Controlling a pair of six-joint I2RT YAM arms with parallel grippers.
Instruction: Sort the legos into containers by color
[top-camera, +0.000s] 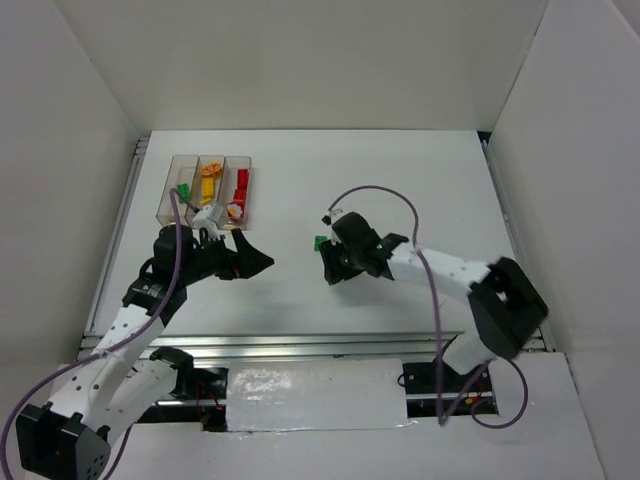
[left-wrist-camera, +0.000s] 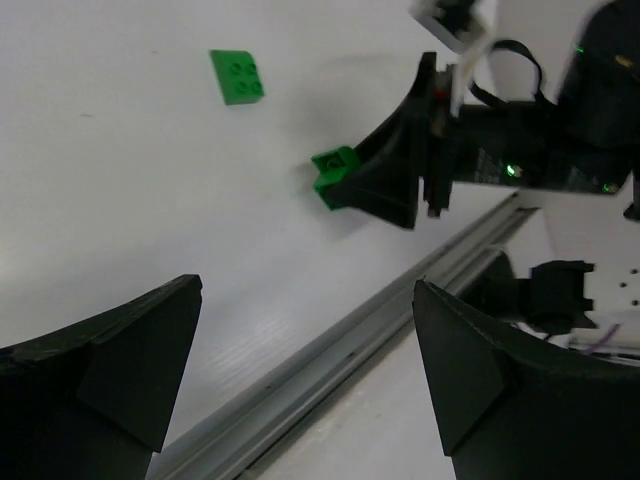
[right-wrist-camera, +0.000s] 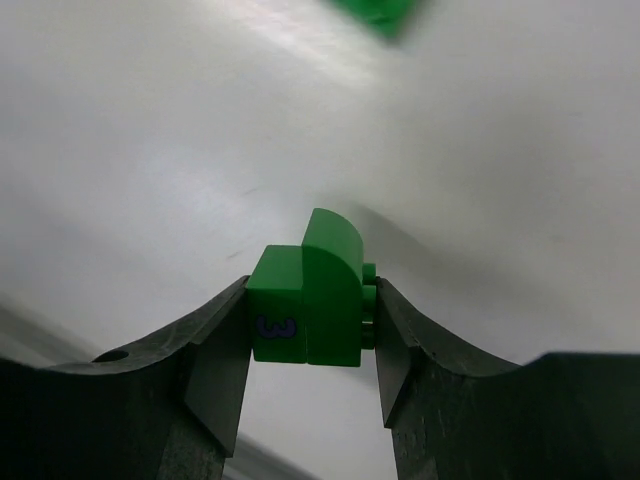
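Note:
My right gripper (right-wrist-camera: 310, 322) is shut on a green brick (right-wrist-camera: 308, 305), a rounded piece with a small "3" mark, held just above the table. The left wrist view shows that held brick (left-wrist-camera: 335, 175) at the right gripper's tips (left-wrist-camera: 385, 185). A flat green studded brick (left-wrist-camera: 237, 76) lies on the table beyond it, blurred in the right wrist view (right-wrist-camera: 378, 15) and beside the right gripper (top-camera: 328, 268) from above (top-camera: 320, 242). My left gripper (top-camera: 255, 256) is open and empty (left-wrist-camera: 305, 370), near the containers (top-camera: 172, 205), which hold green (top-camera: 185, 190), yellow (top-camera: 207, 185) and red (top-camera: 241, 183) bricks.
White walls enclose the table on three sides. A metal rail (left-wrist-camera: 330, 350) runs along the near edge, below my left gripper. My left arm's wrist partly covers the containers' near end (top-camera: 207, 215).

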